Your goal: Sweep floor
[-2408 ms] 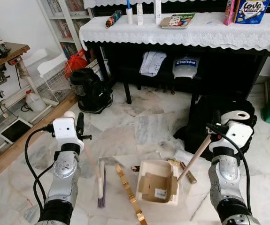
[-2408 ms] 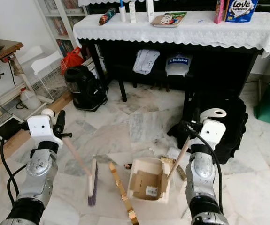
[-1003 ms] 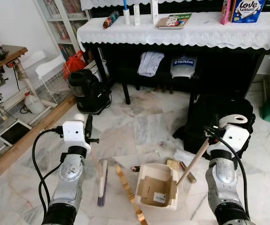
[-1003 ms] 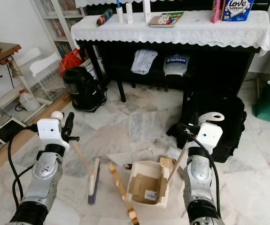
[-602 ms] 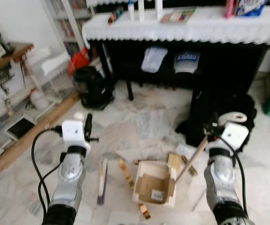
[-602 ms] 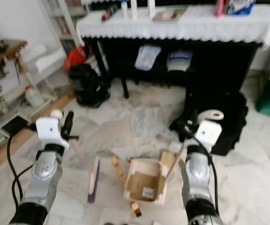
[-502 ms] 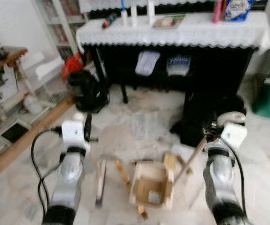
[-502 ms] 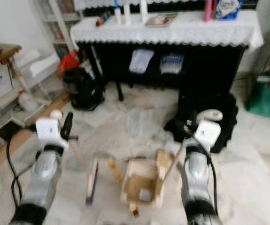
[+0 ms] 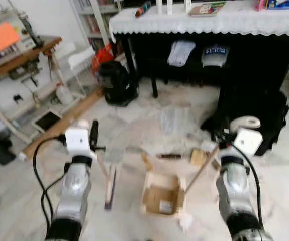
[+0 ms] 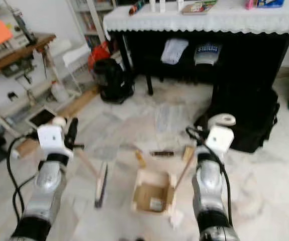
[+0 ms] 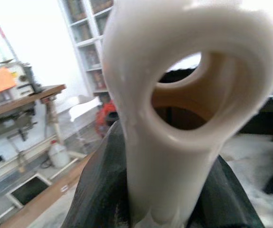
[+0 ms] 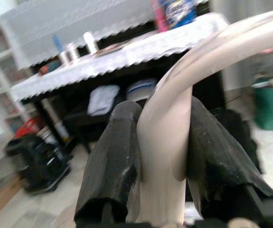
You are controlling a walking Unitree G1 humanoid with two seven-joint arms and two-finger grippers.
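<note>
Cream plastic crowds both wrist views: the left pincer is clamped on the looped end of the brush handle, and the right pincer is clamped on the dustpan handle. From the head views, the brush hangs from its slanted handle with the dark-bristled head down on the marble floor. Just beside it, the dustpan sits on the floor with a flattened piece of cardboard inside. Scraps lie on the floor beyond the pan, before a black bench draped in white lace.
</note>
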